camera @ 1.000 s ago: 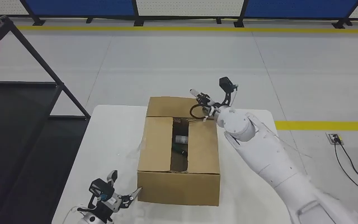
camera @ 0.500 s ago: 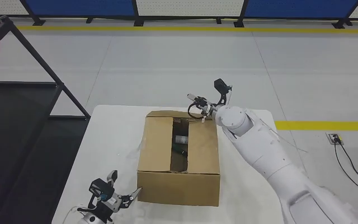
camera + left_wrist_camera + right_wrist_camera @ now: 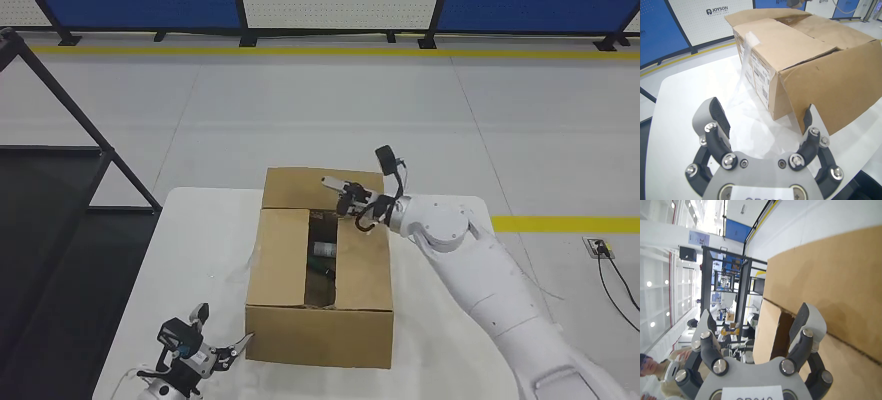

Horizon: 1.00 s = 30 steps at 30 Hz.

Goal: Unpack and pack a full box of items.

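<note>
Cardboard box (image 3: 320, 290) sits mid-table (image 3: 200, 260), its long flaps nearly shut with a gap between them. From above, the gap shows a pale cylinder (image 3: 323, 248) and a dark item (image 3: 320, 268) inside. The right gripper (image 3: 340, 190) hangs over the far end flap, fingers spread and empty; its wrist view puts one finger (image 3: 800, 321) by a dark slit at the flap's edge. The left gripper (image 3: 762, 106) is released beside the near corner, where clear tape (image 3: 745, 62) trails from the box past a shipping label (image 3: 761, 79).
</note>
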Each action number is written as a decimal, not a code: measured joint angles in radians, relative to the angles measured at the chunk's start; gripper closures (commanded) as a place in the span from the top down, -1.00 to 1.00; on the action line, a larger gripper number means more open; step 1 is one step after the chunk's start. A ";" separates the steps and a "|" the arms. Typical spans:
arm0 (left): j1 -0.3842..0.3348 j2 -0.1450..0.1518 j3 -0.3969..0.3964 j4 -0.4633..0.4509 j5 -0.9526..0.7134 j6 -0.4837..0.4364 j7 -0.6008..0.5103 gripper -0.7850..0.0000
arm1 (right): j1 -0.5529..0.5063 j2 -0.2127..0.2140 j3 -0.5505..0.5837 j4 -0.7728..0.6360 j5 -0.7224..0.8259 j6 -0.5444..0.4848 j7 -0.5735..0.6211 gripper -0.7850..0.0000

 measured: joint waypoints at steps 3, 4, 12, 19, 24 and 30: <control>0.009 0.002 -0.033 -0.008 -0.019 0.006 0.016 1.00 | -0.077 0.026 0.032 -0.097 -0.015 0.030 0.092 1.00; 0.012 0.003 -0.045 -0.010 -0.022 0.006 0.020 1.00 | -0.098 0.032 0.040 -0.122 -0.019 0.039 0.111 1.00; 0.049 0.010 -0.141 -0.025 -0.068 -0.004 0.041 1.00 | -0.200 0.044 0.047 -0.236 -0.048 0.110 0.106 1.00; 0.072 0.012 -0.177 -0.021 -0.086 0.000 0.057 1.00 | -0.182 0.012 0.000 -0.197 0.028 0.136 0.086 1.00; 0.086 0.011 -0.188 -0.011 -0.098 0.002 0.073 1.00 | -0.141 -0.026 -0.053 -0.139 0.091 0.131 0.079 1.00; 0.100 0.010 -0.184 -0.007 -0.097 0.003 0.088 1.00 | -0.089 -0.061 -0.084 -0.087 0.147 0.099 0.093 1.00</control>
